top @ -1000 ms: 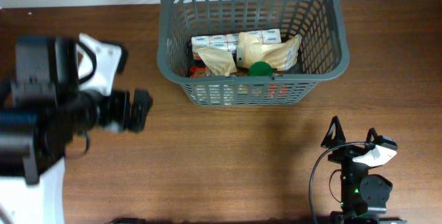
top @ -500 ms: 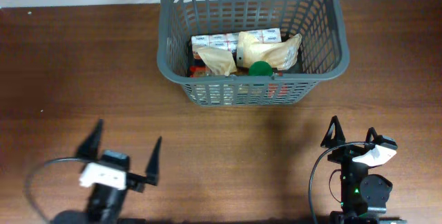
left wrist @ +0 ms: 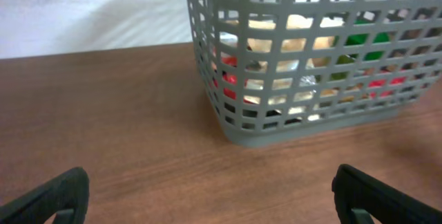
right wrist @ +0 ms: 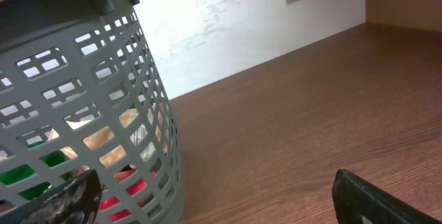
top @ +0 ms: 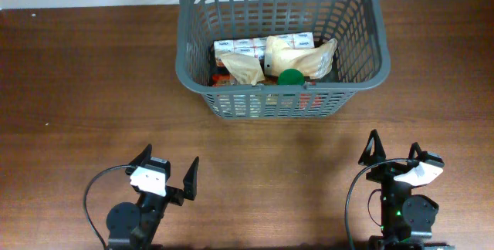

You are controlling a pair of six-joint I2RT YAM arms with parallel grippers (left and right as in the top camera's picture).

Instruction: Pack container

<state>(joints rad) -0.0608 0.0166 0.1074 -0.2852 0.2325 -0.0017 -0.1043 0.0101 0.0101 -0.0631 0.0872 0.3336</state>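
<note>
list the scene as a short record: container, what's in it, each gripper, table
container: dark grey lattice basket, upright, far side of the table
contents: pale bags, white boxes, green round object
left gripper: fingers open, empty, near edge, apart from the container
right gripper: fingers open, empty, near edge, apart from the container
table: brown wood

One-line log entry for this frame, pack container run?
left hand: open, empty | right hand: open, empty | container: upright, loaded with packets | both hands apart from container

Matt grey plastic container [top: 356, 65] on a smooth, brown wood-grain table [top: 93, 88].
</note>
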